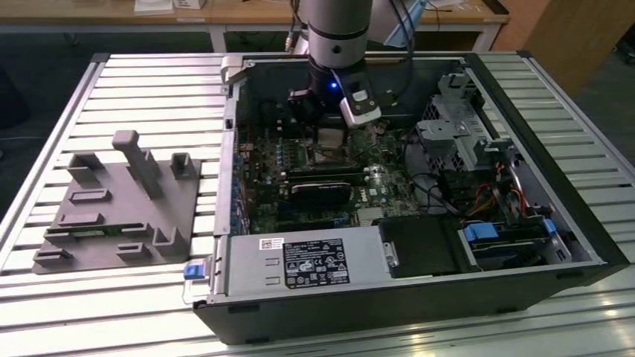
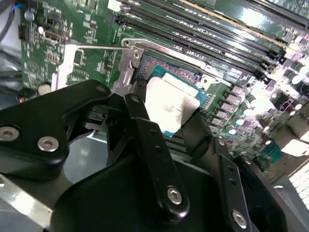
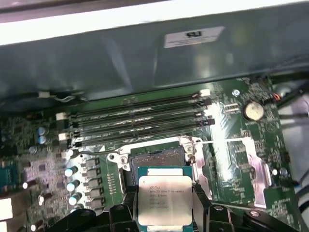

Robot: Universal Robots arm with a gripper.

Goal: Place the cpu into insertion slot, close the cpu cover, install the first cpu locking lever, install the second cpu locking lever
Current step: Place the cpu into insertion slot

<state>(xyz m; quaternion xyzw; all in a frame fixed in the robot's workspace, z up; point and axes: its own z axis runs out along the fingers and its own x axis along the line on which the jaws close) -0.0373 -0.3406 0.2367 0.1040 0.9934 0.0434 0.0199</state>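
Open computer case (image 1: 417, 297) on a slatted table (image 1: 149, 89). Inside, toward the far edge of the green board (image 3: 227, 123): gripper (image 3: 164, 212), fingers clamped on the chip (image 3: 164, 193), held over the dark socket (image 3: 157, 157). Cover (image 3: 260, 171) lies swung open beside the socket.

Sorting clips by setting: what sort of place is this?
Probably a robotics lab or assembly test bench: an open computer case lies on a slatted metal table, the gripper holds the cpu over its motherboard, and wooden desks stand behind.
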